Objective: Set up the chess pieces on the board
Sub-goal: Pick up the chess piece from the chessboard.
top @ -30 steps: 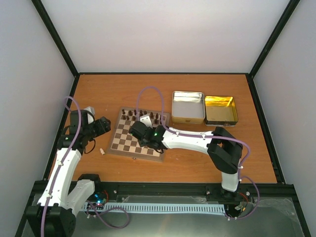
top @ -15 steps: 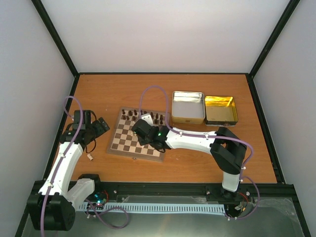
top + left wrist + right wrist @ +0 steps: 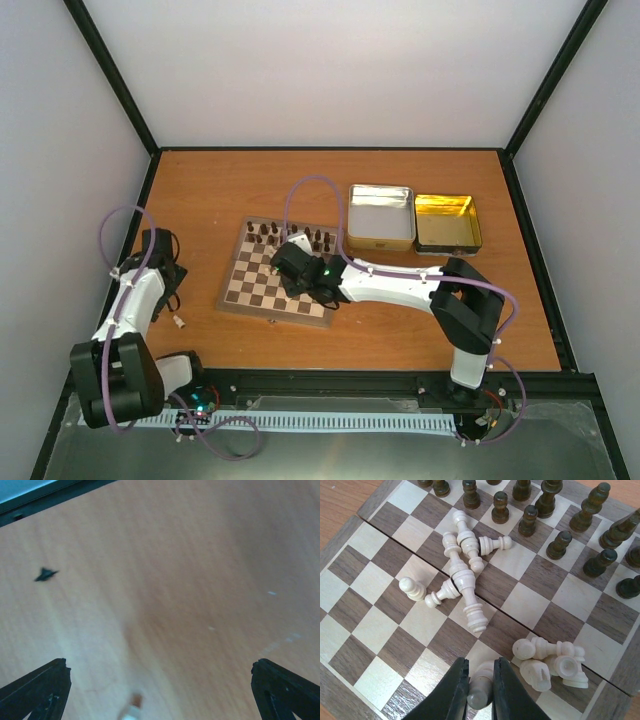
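A cream piece is clamped in the right gripper over the board, where other cream pieces are scattered toppled; the jaws of the left gripper are held apart left of the board

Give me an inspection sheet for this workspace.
Surface: orange-brown table.
Job's things: board; dark pieces upright along its far rows; pale pieces lying in two heaps mid-board; stray piece on the table, left of the board.
Clutter: silver tin and gold tin, both open, right of the board.
Hands: right hand shut on held piece above the board; left hand open above the table.
Cables: purple cables loop along both arms.
Surroundings: white walls, black frame.
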